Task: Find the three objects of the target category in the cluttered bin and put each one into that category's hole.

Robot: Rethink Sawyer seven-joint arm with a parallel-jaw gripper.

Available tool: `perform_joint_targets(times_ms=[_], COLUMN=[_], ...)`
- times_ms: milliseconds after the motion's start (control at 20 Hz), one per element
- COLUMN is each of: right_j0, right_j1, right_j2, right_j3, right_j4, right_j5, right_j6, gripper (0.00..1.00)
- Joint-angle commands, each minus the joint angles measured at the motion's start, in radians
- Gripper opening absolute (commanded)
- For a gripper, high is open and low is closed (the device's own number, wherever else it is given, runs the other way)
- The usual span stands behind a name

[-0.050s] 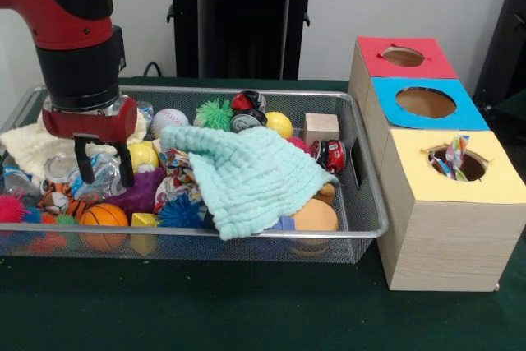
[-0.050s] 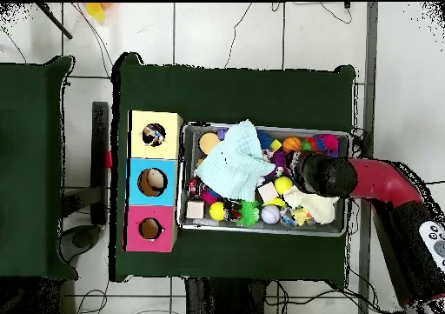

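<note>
Pincer (image 1: 103,172) on the red-and-black arm (image 1: 70,22) is down inside the silver wire-mesh bin (image 1: 362,223), at its end farthest from the boxes. Two black fingers (image 1: 82,167) are apart, nothing clamped; tips sit at a crumpled clear plastic bottle (image 1: 99,174).

No readable writing or brand on any item; overhead shows a small marking on the arm's white base section, not legible.

Surface: dark green cloth-covered counter (image 1: 246,310). Room: white tiled floor (image 2: 217,32) with cables, white wall behind, black stand at the far side.

Right at the pincer: small yellow ball (image 1: 144,154) just beside the fingers, cream waffle cloth (image 1: 29,147) under and behind it, purple knobbly toy (image 1: 136,191) just below. Toward the camera from the pincer: orange mini basketball (image 1: 103,215), blue spiky ball (image 1: 179,211). Behind it: white baseball (image 1: 169,120), green spiky ball (image 1: 215,113), round red-black-silver tins (image 1: 246,110).

Well away from the pincer, mid-bin: mint-green waffle cloth (image 1: 251,174) draped over the clutter, hiding what's under it. Past that: plain wooden cube (image 1: 320,128), another yellow ball (image 1: 279,124), crushed red drink can (image 1: 331,154).

Outside the bin's far end from the pincer: row of three pale wooden boxes with round holes, topped red (image 1: 404,57), blue (image 1: 426,103), yellow (image 1: 460,166). Multicoloured patterned fabric (image 1: 456,154) pokes out of the yellow hole; red and blue holes look empty. A similar patterned scrap (image 1: 174,163) lies in the bin between pincer and mint cloth.
</note>
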Motion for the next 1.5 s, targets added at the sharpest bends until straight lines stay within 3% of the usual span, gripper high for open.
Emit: perform_joint_targets(times_ms=[50, 900, 950, 1500], right_j0=[0.019, 0.065, 0.066, 0.077], right_j1=[0.057, 0.126, 0.125, 0.113], right_j2=[0.027, -0.010, -0.012, -0.021], right_j3=[0.040, -0.037, -0.039, -0.029], right_j4=[-0.007, -0.056, -0.054, -0.067], right_j5=[-0.037, -0.063, -0.059, -0.084], right_j6=[-0.094, -0.095, -0.097, -0.084], gripper=[1.00, 1.00, 0.00, 0.00])
